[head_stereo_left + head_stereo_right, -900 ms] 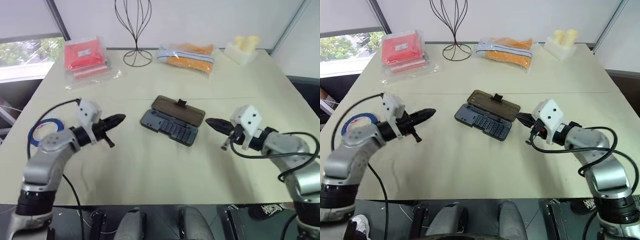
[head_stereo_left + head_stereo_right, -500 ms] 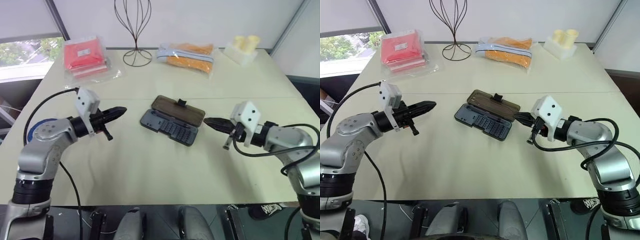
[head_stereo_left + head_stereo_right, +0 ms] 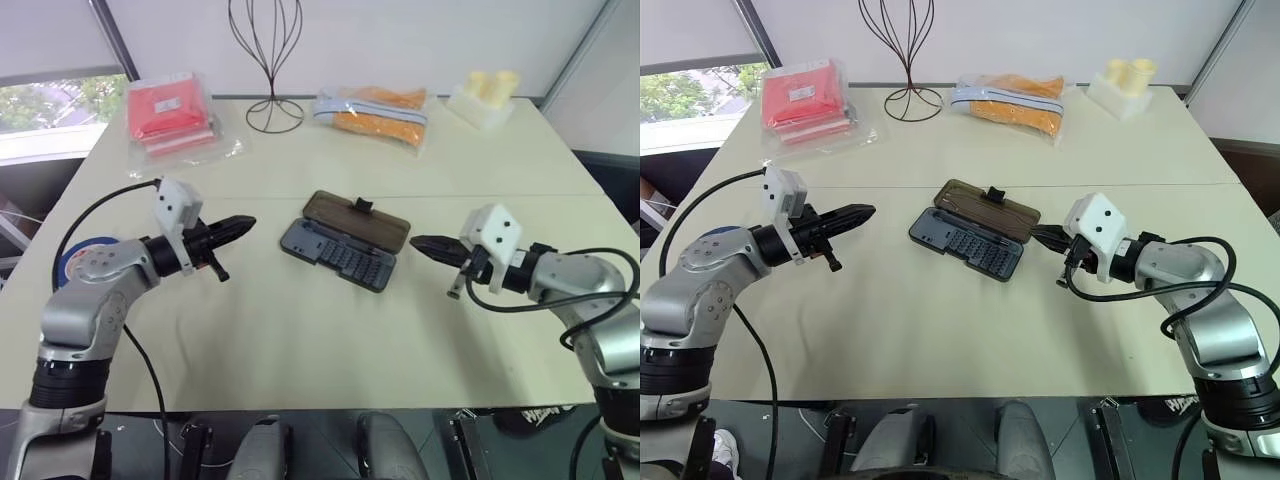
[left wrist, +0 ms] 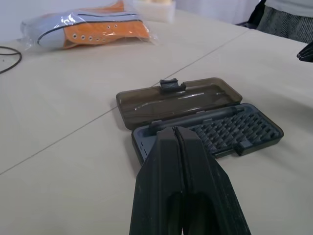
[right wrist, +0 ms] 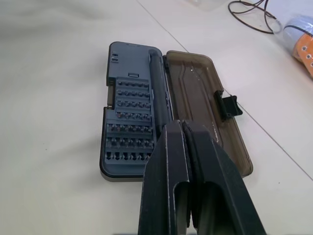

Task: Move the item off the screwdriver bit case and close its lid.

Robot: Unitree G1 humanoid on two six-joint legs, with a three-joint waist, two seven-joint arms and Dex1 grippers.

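While it lies open at the middle of the table (image 3: 300, 340), the screwdriver bit case (image 3: 338, 256) has its dark blue-grey tray turned toward the robot, rows of small bits showing in it. Its lid (image 3: 358, 221), smoky brown and see-through, is folded flat onto the tabletop on the far side, at twelve o'clock from the tray, with a small black latch tab (image 3: 363, 206) standing on its far long edge. A dark driver handle (image 5: 159, 90) lies in the tray along the hinge side. Nothing rests on top of the tray or the lid.

At nine o'clock from the case, apart from it, the left gripper (image 3: 243, 224) hovers above the table and points toward the case; its two black fingers are pressed together with nothing between them. At three o'clock, also apart from the case, the right gripper (image 3: 417, 242) points back at it, its fingers likewise pressed together and empty.

Farther out, a roll of blue tape (image 3: 72, 262) sits at the table's left edge, at nine o'clock. A red packet in clear wrap (image 3: 172, 113) lies at about ten o'clock, a black wire stand (image 3: 270, 60) at eleven, a bagged orange item (image 3: 375, 112) at about twelve to one, and a pale yellow object (image 3: 482, 95) at about one to two, all well apart from the case.
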